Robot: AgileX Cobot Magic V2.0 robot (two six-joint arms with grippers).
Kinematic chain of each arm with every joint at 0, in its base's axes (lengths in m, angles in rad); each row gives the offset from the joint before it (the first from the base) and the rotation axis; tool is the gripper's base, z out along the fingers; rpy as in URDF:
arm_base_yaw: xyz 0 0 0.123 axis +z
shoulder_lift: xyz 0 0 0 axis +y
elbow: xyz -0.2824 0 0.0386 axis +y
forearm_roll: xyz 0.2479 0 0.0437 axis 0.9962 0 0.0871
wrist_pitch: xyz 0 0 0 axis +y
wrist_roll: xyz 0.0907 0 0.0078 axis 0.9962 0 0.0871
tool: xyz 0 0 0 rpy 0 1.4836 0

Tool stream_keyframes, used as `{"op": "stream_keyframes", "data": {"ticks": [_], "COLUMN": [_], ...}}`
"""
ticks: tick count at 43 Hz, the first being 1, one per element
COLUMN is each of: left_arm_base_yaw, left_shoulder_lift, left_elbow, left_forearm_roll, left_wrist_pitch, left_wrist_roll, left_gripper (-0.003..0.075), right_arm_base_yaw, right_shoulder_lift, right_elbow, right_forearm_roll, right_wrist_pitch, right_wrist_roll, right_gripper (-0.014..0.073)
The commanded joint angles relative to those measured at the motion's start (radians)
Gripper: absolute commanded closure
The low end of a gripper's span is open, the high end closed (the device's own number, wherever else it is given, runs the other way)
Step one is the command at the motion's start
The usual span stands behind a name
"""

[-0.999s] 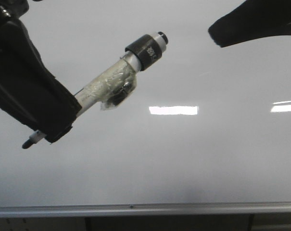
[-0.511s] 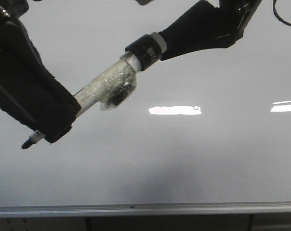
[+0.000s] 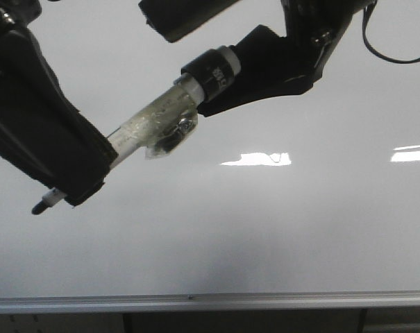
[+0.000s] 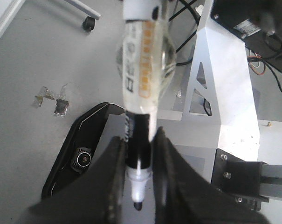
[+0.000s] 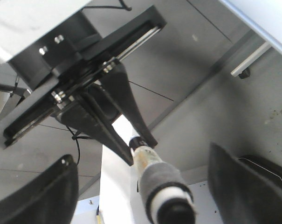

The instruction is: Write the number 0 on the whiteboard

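Front view: whiteboard point(image 3: 279, 229) fills the frame, silver edge strip along the bottom, bright reflections mid-right. No drawn 0 visible on it. Left gripper point(image 3: 71, 182) comes in from the left, clamped on the marker point(image 3: 150, 128) — tip pokes out low-left of the fingers, capped black end points up-right. Clear tape is wrapped around the mid barrel. Right gripper point(image 3: 199, 45) is at the top, jaws apart, one finger above the marker's black end and one below-right of it; can't tell from here whether either touches the marker.

Left wrist view: left gripper point(image 4: 137, 175) fingers pressed on both sides of the marker point(image 4: 141, 70), gripping the dark section just above the tip. Tip sticks out past the grip point. White barrel with orange label and tape runs toward the camera. Floor and a white frame are behind; the board shows only at the far corner.

Right wrist view: right gripper point(image 5: 143, 186) spread wide, a finger on each side of the marker's point(image 5: 159, 184) black end, clear gap both sides — holding nothing. The left gripper's point(image 5: 131, 142) fingers are further along the barrel, closed on it. Whiteboard point(image 5: 266, 18) edge at one corner.
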Motion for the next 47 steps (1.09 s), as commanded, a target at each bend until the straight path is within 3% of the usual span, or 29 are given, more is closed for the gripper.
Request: {"op": "stream_keyframes", "data": {"ticks": [1, 13, 23, 26, 30, 37, 40, 42, 47], "left_arm_base_yaw": [-0.009, -0.009, -0.009, -0.009, -0.009, -0.009, -0.009, -0.009, -0.009], "left_shoulder_lift": [-0.033, -0.033, -0.033, -0.033, -0.033, -0.033, -0.033, -0.033, -0.033], "left_elbow": [-0.028, -0.033, -0.034, -0.034, -0.034, -0.034, -0.034, -0.034, -0.034], "left_forearm_roll": [-0.072, -0.077, -0.091, -0.091, -0.100, -0.112, -0.112, -0.112, -0.112], "left_wrist_pitch": [0.019, 0.015, 0.013, 0.013, 0.013, 0.004, 0.002, 0.002, 0.002], "left_wrist_roll": [0.000, 0.005, 0.030, 0.030, 0.030, 0.030, 0.030, 0.030, 0.030], "left_gripper": [0.0739, 0.0739, 0.0737, 0.0709, 0.0570, 0.0157, 0.0045, 0.0015, 0.0052], "right_arm_base_yaw": [0.002, 0.002, 0.002, 0.002, 0.002, 0.002, 0.002, 0.002, 0.001], "right_shoulder_lift": [-0.031, -0.031, -0.031, -0.031, -0.033, -0.037, -0.037, -0.037, -0.037], "right_elbow": [-0.031, -0.031, -0.031, -0.031, -0.031, -0.031, -0.031, -0.031, -0.031], "right_forearm_roll": [0.053, 0.015, 0.010, 0.003, -0.018, -0.066, -0.075, -0.079, -0.138], "right_wrist_pitch": [0.052, 0.099, 0.130, 0.130, 0.130, 0.132, 0.132, 0.132, 0.131], "right_wrist_roll": [-0.012, -0.012, -0.012, -0.012, -0.012, -0.012, -0.012, -0.011, 0.015], "right_gripper": [0.0109, 0.0474, 0.0658, 0.0660, 0.0661, 0.0661, 0.0661, 0.0661, 0.0661]}}
